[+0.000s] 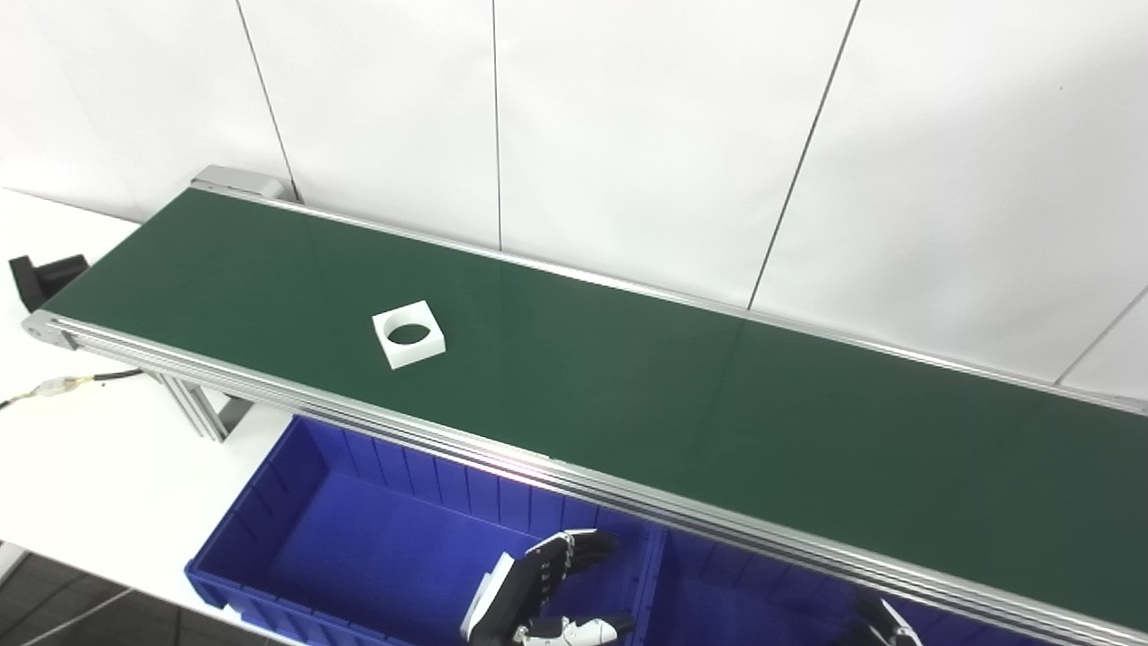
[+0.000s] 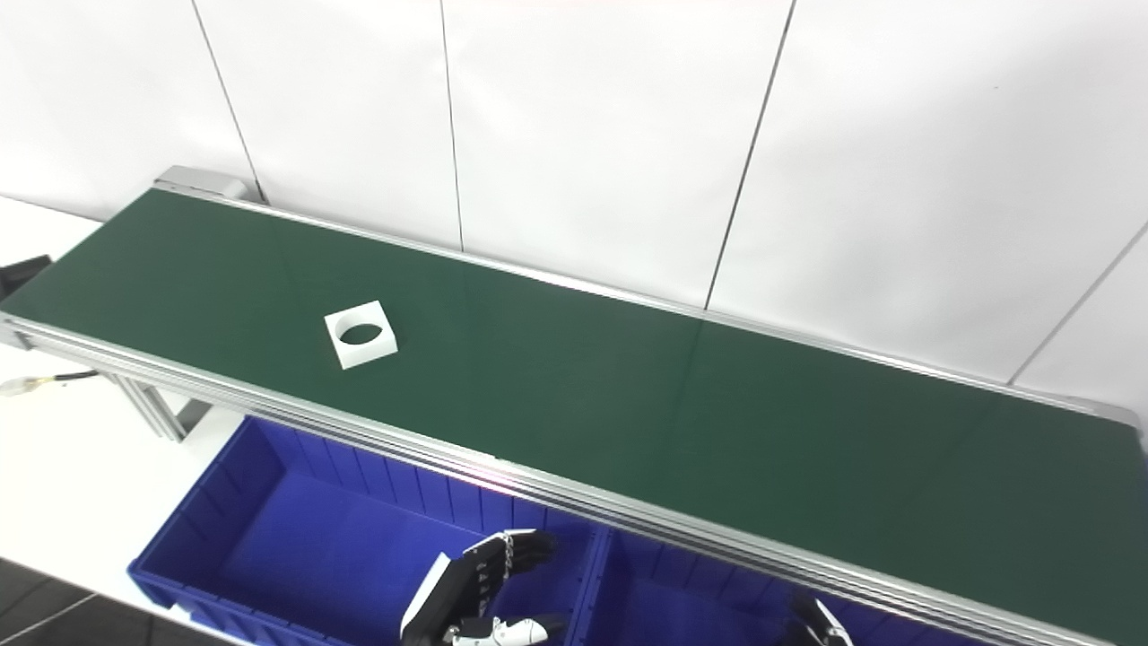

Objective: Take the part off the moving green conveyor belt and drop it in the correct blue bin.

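White square part (image 1: 409,335) with round hole sits on the green belt (image 1: 628,386), left of centre. Left hand (image 1: 538,592) spread wide, holding nothing, over left blue bin (image 1: 269,502). Right hand (image 1: 883,624) barely in view, can't tell its state.

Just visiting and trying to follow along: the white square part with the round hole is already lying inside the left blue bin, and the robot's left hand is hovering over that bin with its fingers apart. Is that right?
Not quite. The white square part lies on the green conveyor belt, not in the left blue bin, as the left eye view shows. The rest holds: the left hand hovers over that bin with its fingers apart, holding nothing.
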Controlling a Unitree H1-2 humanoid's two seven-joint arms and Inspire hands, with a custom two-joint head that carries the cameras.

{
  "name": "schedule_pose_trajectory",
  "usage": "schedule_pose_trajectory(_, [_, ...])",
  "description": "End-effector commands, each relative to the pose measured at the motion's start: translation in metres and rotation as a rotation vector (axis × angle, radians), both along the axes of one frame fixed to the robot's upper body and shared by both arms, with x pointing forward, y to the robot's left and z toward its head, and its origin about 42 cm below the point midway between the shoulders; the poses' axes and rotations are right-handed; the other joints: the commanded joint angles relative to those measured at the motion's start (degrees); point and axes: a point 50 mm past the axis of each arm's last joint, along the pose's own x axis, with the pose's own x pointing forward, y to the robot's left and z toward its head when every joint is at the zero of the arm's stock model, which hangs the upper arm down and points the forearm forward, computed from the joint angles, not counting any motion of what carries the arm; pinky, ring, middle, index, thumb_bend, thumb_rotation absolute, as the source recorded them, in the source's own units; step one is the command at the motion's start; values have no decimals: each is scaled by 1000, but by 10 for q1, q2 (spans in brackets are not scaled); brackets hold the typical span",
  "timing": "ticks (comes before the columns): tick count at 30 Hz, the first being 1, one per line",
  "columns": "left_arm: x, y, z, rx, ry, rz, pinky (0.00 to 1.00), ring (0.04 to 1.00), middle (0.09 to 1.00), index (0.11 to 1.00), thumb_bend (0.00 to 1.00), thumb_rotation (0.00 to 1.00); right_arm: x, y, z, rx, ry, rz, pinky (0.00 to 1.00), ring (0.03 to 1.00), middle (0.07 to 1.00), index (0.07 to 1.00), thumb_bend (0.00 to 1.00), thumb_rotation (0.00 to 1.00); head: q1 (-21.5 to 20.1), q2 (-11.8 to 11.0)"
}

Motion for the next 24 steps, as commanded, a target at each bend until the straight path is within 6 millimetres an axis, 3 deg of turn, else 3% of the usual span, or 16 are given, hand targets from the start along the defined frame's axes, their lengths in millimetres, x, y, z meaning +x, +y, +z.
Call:
schedule_pose_trajectory(1, [7, -1, 10, 4, -75, 5, 857, 793, 772, 723, 600, 0, 4, 1, 10, 26, -72, 8, 714, 806, 844, 831, 532, 0, -1, 1])
schedule_pose_trajectory(24, [1, 12, 7, 8, -60, 34, 844, 782, 760, 721, 590, 0, -7, 1, 8, 8, -69, -4, 671, 768, 808, 794, 584, 0, -58, 12])
